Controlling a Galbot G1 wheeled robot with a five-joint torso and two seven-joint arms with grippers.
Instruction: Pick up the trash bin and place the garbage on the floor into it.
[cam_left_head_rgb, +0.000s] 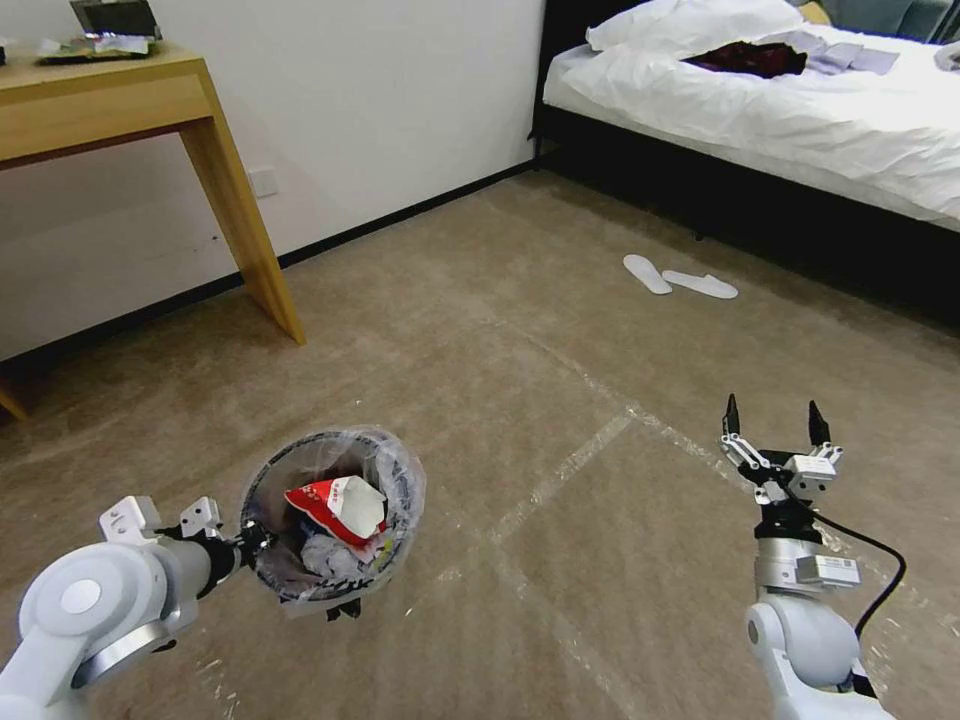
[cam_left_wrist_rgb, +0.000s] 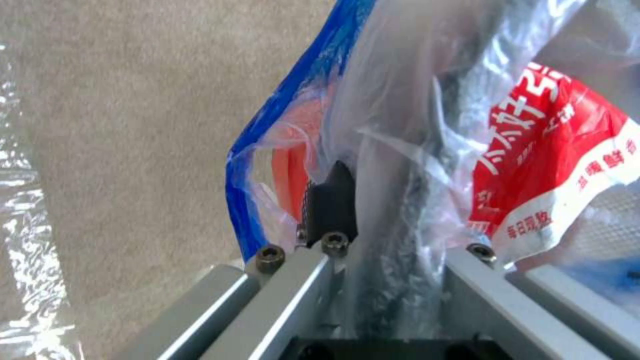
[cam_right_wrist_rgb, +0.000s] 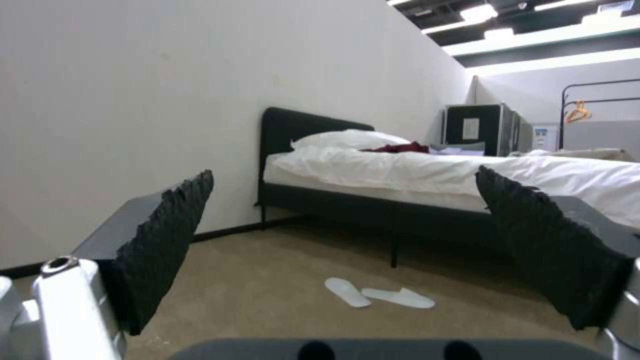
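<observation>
The trash bin (cam_left_head_rgb: 335, 515) hangs above the floor (cam_left_head_rgb: 560, 400) at the robot's lower left, carried by its rim. Its clear plastic liner (cam_left_wrist_rgb: 400, 125) is crinkled over the rim, with a blue band at the liner's edge in the left wrist view. Inside lies the garbage (cam_left_head_rgb: 340, 505): a crushed red-and-white wrapper on top of crumpled white paper. The wrapper carries white Chinese characters on red and smaller red characters on its white band; they are not clear enough to transcribe.

The left gripper (cam_left_head_rgb: 245, 545) is clamped on the bin's rim; one black finger pad (cam_left_wrist_rgb: 330, 202) presses the liner-covered wall from outside, the other finger sits inside the bin.

The right gripper (cam_left_head_rgb: 775, 425) is held up over the carpet at the robot's right, fingers spread apart and holding nothing.

Tape lines (cam_left_head_rgb: 560, 475) cross the carpet. Two white slippers (cam_left_head_rgb: 680, 280) lie near the bed (cam_left_head_rgb: 800, 110). A wooden desk (cam_left_head_rgb: 120, 100) stands against the wall.
</observation>
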